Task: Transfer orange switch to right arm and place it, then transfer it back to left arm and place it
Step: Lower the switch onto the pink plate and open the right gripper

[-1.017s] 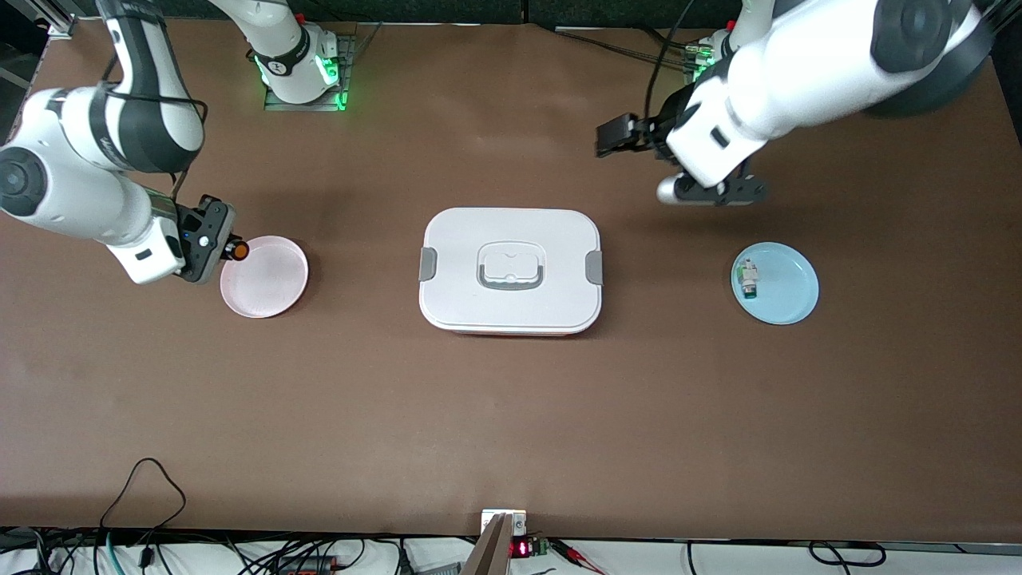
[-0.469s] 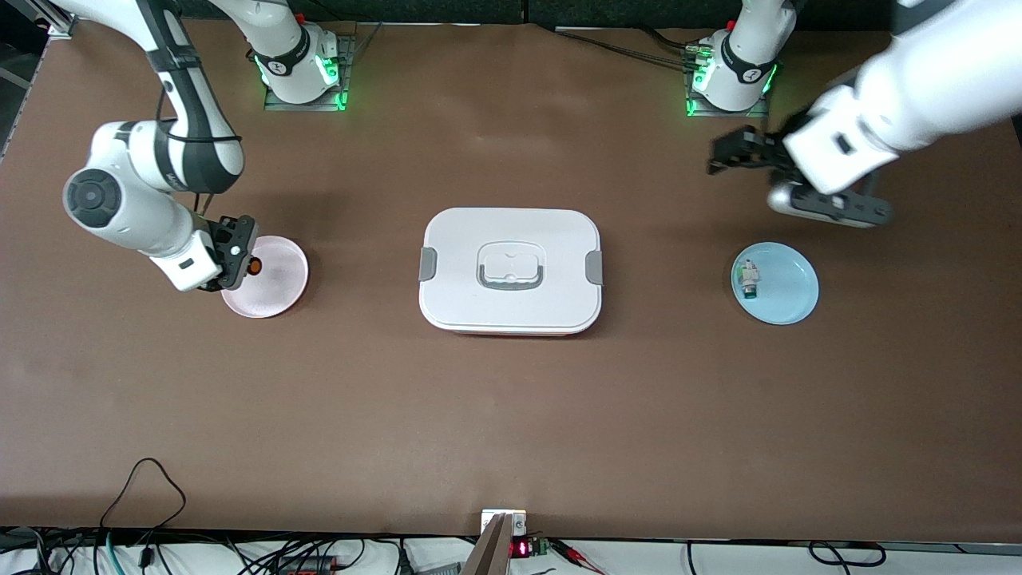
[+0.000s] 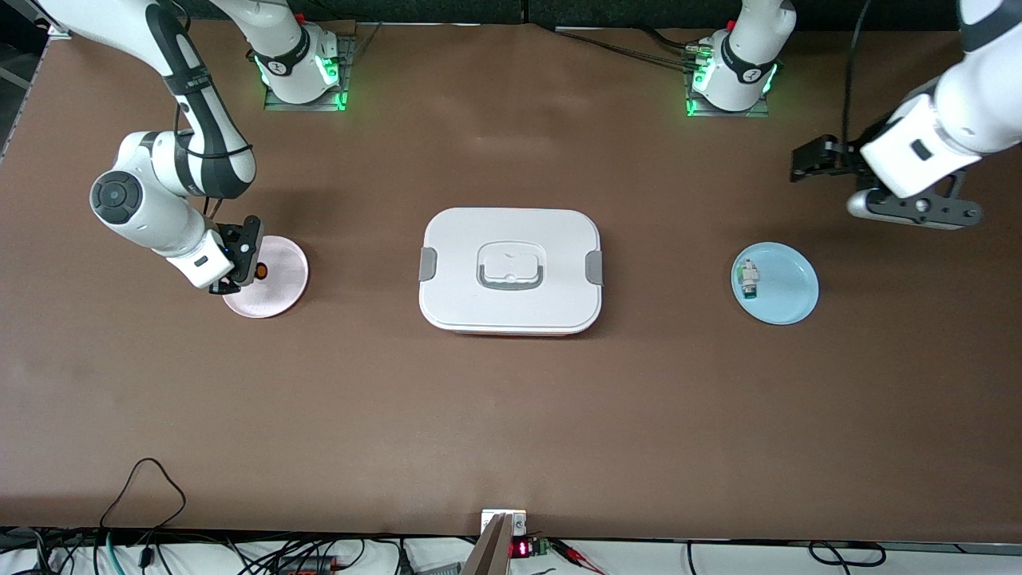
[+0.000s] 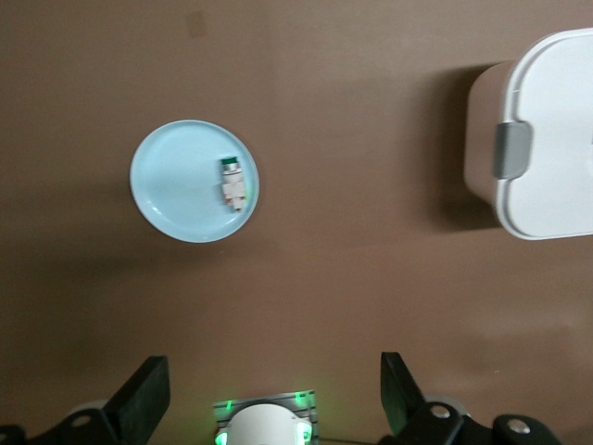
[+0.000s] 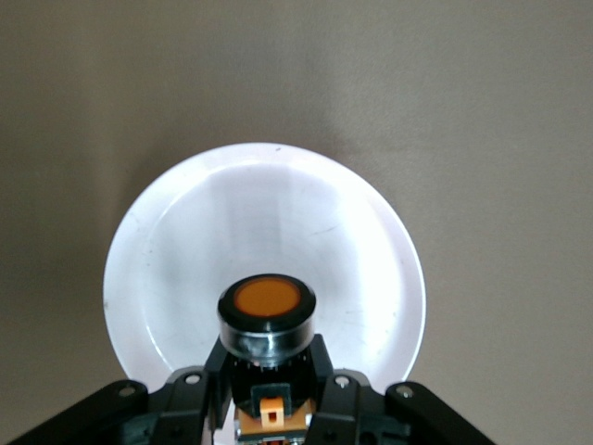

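Note:
My right gripper point(image 3: 254, 268) is shut on the orange switch point(image 3: 261, 271) and holds it low over the edge of a pink plate point(image 3: 283, 275). In the right wrist view the switch point(image 5: 267, 311), black-rimmed with an orange face, is clamped between the fingers point(image 5: 213, 375) above the plate point(image 5: 185, 241). The white box point(image 3: 511, 270) with grey latches sits closed mid-table. My left gripper point(image 3: 798, 160) hangs open and holds nothing, over bare table between the left arm's base and a blue plate point(image 3: 786, 287). Its own view shows the spread fingers point(image 4: 144, 399) and the box's end point(image 4: 547, 139).
The blue plate point(image 4: 176, 199) toward the left arm's end holds a small white-and-green part point(image 4: 233, 184). Both arm bases stand along the table's edge farthest from the front camera. Cables and a small display lie at the edge nearest that camera.
My right gripper carried the switch inward and lower over the pink plate. The left arm swung away from the box toward its own end of the table, still open.

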### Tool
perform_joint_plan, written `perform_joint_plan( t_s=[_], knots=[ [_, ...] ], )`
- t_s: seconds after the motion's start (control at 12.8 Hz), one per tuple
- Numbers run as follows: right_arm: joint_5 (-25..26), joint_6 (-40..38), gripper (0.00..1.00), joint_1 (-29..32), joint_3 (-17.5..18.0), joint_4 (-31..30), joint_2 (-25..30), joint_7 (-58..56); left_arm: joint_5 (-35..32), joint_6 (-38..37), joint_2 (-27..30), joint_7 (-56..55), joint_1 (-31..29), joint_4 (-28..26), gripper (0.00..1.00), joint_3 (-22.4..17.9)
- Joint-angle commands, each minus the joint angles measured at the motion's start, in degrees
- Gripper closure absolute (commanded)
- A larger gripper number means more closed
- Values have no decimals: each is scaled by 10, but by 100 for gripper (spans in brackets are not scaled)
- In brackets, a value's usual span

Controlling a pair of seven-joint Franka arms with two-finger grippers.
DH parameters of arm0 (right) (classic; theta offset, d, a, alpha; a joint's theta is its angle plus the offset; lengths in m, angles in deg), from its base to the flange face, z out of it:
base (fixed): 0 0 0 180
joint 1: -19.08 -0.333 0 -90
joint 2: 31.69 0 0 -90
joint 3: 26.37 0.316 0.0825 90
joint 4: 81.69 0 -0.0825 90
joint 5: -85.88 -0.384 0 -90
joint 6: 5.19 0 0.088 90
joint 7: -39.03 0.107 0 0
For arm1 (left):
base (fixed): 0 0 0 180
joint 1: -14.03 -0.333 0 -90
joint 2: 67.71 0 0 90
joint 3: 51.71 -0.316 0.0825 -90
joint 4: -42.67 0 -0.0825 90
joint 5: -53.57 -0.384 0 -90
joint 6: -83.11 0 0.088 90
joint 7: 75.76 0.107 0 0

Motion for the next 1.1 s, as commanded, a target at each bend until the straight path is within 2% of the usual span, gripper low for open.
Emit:
perform_joint_plan(
  t_s=[0.0,0.23,0.47,0.7,0.86,0.94,1.02],
  knots=[
    [10,33,71,5,-1,-8,-15,-18,-41,11,15,26,12,-23,0,-20],
    [10,52,71,4,-1,-19,-23,-19,-41,12,15,-3,22,-22,0,-22],
    [10,117,71,4,-1,-59,-31,-18,-31,49,14,-8,22,-23,0,-22],
    [10,117,71,3,-1,-64,-31,-18,-11,61,14,-39,22,-22,0,-23],
    [10,115,69,2,-1,-67,-28,-23,-11,58,13,-42,37,-22,0,-42],
    [10,116,61,2,-2,-67,-28,-25,-11,58,11,-42,38,-18,0,-45],
    [8,113,42,4,-2,-66,-27,-15,-11,59,11,-43,38,-16,0,-46]
  ],
)
